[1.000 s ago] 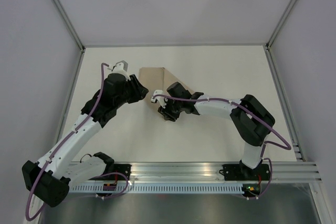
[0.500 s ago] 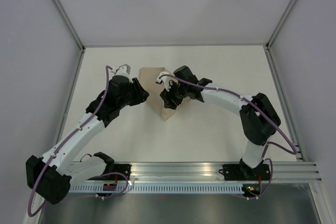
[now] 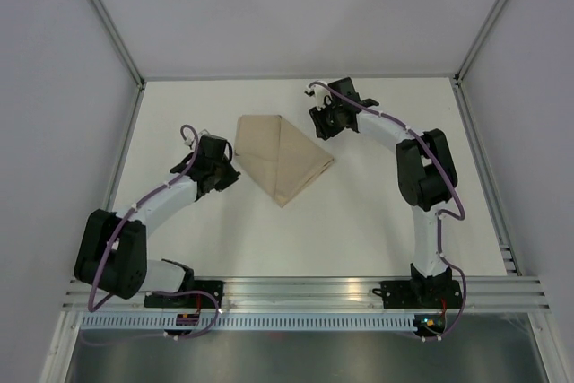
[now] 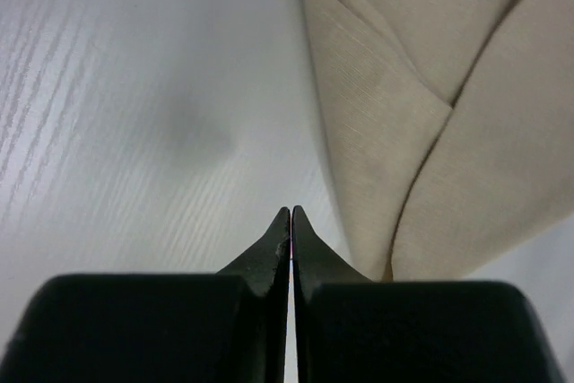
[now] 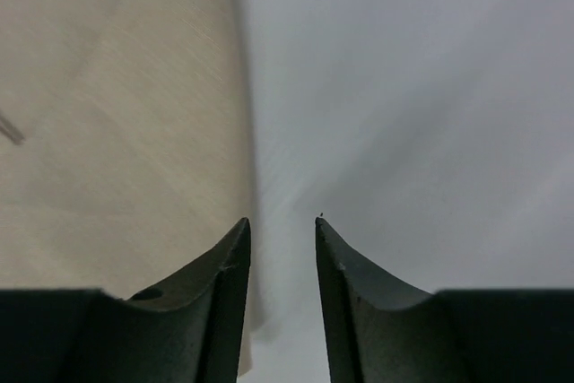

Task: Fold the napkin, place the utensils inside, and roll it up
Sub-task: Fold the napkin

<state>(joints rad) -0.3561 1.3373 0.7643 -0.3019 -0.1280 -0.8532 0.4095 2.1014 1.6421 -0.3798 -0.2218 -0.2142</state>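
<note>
From above, the folded napkin (image 3: 282, 157) lies flat mid-frame on the table (image 3: 377, 213); the right arm has just pulled away and the left has come down beside the napkin, so the fold seems finished. Left wrist: the left gripper (image 4: 291, 214) is pressed together and empty, cloth at upper right. Right wrist: the right gripper (image 5: 282, 226) is slightly apart and empty, cloth at left.

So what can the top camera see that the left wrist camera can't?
Only the top camera shows the whole folded napkin, both arms, and the right gripper near the napkin's far right side. Only the left wrist camera shows, close up, the left gripper with its fingers pressed shut on nothing, and how the napkin's layers overlap along a seam. Both show the beige napkin lying on the white table.
</note>
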